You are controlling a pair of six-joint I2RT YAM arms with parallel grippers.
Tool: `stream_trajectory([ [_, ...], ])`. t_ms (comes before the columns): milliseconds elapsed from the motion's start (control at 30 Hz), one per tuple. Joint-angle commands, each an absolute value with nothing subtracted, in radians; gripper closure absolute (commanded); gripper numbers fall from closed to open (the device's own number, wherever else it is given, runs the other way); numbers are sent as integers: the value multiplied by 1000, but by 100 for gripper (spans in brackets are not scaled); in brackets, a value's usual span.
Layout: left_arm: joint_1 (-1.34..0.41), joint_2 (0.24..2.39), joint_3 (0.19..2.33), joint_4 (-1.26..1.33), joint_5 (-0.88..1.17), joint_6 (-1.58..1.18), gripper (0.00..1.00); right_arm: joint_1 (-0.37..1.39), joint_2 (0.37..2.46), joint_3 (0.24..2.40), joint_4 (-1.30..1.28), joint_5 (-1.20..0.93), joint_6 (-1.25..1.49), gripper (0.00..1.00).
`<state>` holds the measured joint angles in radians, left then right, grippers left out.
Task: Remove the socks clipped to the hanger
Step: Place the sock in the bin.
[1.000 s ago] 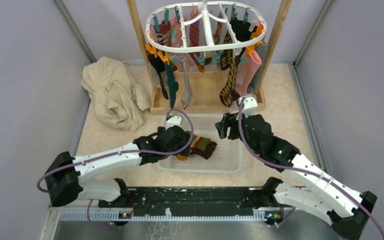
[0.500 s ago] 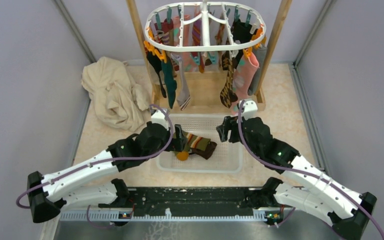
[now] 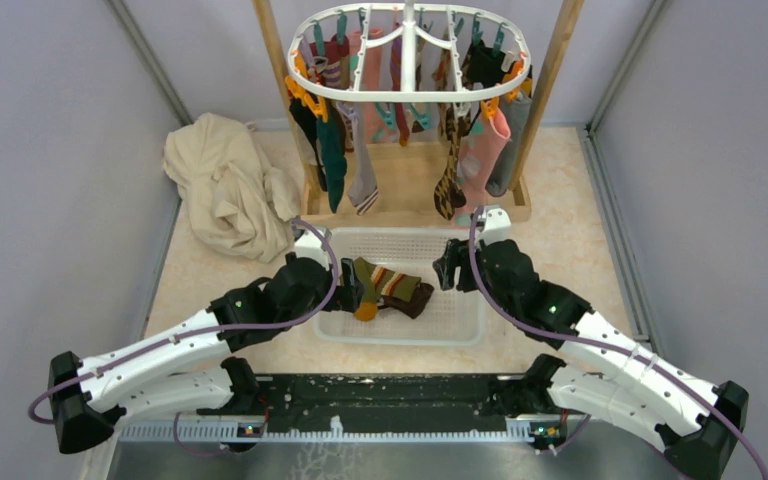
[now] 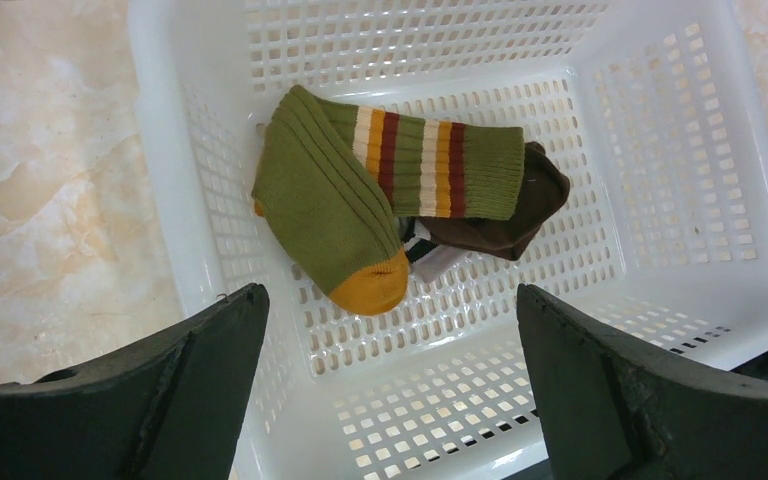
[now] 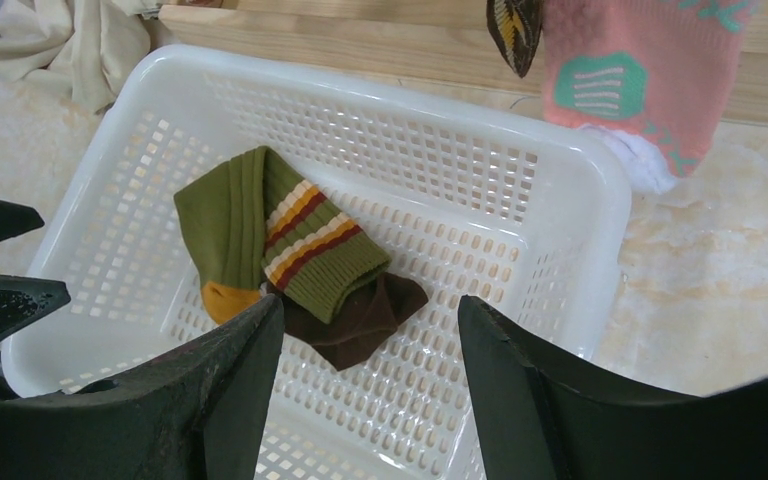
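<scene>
While the left gripper (image 4: 390, 292) and right gripper (image 5: 370, 305) are held above the basket (image 3: 460, 325) with jaws spread and empty, the socks (image 3: 360, 150) clipped to the hanger (image 3: 407, 92) beyond its far rim could be snagged in pairs, or the hanger swung, if one is tugged sideways.

Mixed-colour socks (image 3: 333, 160) are clipped under the white oval hanger (image 3: 410, 96), while a green striped sock (image 4: 340, 200) and a brown sock (image 4: 505, 228) are laid in a basket (image 4: 680, 150).

Tbl (image 3: 585, 205) — basket (image 3: 400, 234), cloth (image 3: 222, 185), wd frame (image 3: 405, 192)
</scene>
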<state>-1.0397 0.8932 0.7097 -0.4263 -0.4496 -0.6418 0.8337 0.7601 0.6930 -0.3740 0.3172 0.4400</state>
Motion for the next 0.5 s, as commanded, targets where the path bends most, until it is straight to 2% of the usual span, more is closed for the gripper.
stream_trajectory([
  [0, -1035, 889, 712, -407, -460, -651, 1, 833, 755, 701, -320, 318, 451, 35],
  [467, -1035, 977, 734, -375, -448, -635, 1, 833, 789, 721, -333, 330, 427, 35],
])
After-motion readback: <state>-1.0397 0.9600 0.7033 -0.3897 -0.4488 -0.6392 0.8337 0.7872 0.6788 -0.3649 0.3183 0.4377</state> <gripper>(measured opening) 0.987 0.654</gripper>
